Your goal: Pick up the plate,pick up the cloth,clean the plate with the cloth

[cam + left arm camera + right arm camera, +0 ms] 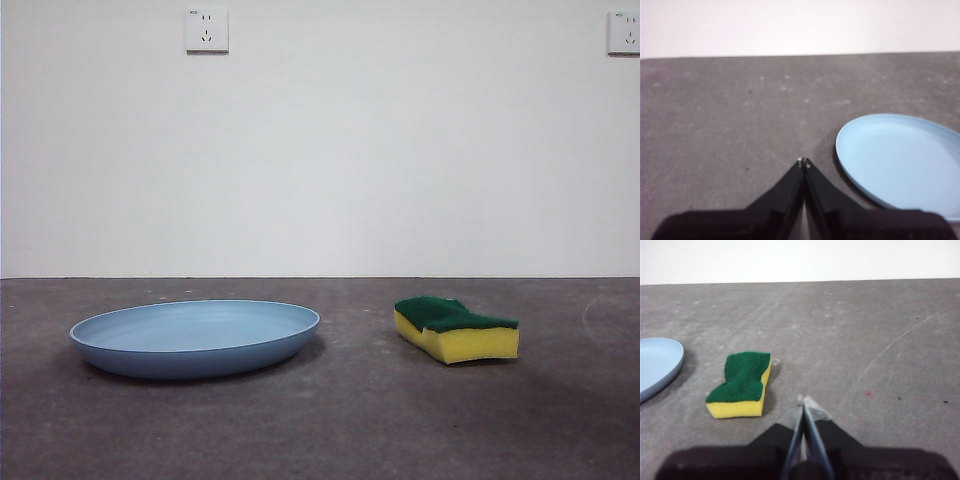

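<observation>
Front view: plate (195,338) at 9 o'clock of sponge (456,328), untouched. Both grippers' jaws together; left gripper (804,161) should open, then pinch the rim.

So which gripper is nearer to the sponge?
Right. The right gripper waits well short of the sponge, jaws shut. The left gripper is beside the plate, which lies between.

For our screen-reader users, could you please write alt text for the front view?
A light-blue plate and a yellow sponge with its green scouring side up lie apart on a dark grey table. Behind them is a white wall with two sockets near the top; no arm is in view.
</observation>
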